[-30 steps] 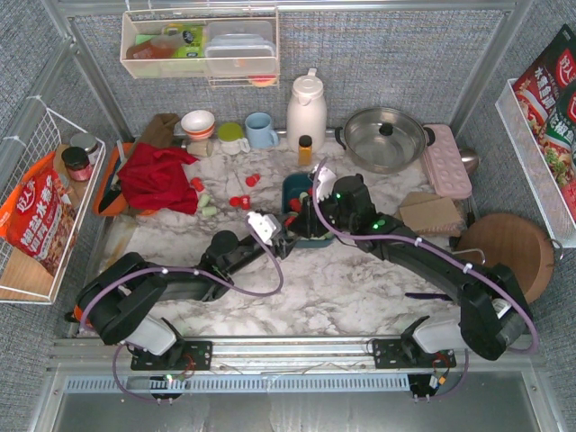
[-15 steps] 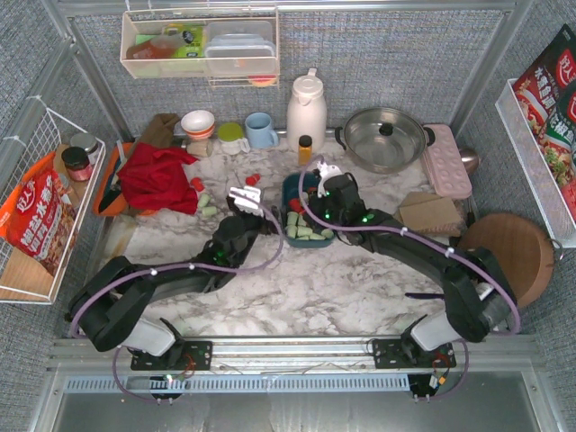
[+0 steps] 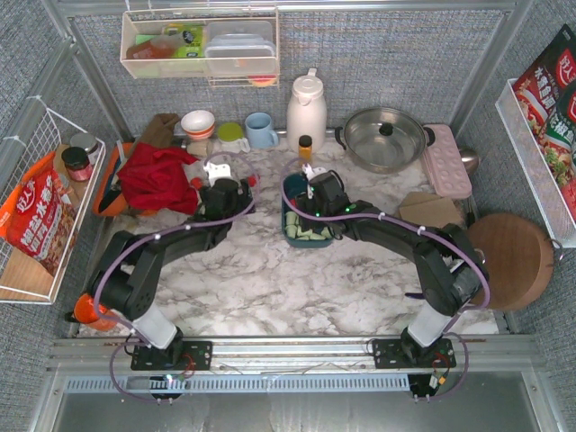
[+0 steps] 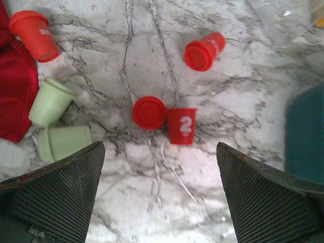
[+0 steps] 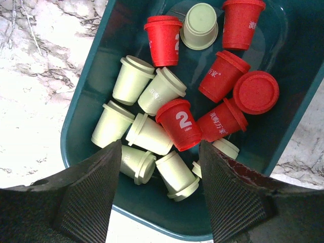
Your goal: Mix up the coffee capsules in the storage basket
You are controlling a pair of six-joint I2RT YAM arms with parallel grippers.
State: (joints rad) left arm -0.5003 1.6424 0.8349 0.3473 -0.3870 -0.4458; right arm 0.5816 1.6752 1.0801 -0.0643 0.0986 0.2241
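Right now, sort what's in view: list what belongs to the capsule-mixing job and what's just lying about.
Job: storage basket, coffee capsules inside it, loose capsules outside it.
Lying about: red cloth, blue mug, white thermos, steel pot.

A white "2" stands on the side of a red capsule (image 4: 181, 125) at the middle of the left wrist view. At ten o'clock a second red capsule (image 4: 34, 35) bears white print beginning "10"; the rest cannot be made out.

Inside the storage basket (image 5: 81, 114), a white "2" marks the central red pod (image 5: 180, 124) and the twelve-o'clock red pod (image 5: 163, 40). Three further red pods (image 5: 223, 75) carry white Chinese characters, too small to read surely.

In the top view, the orange bag (image 3: 38, 216) at nine o'clock and the red bag (image 3: 540, 85) at two o'clock show large white Chinese characters.
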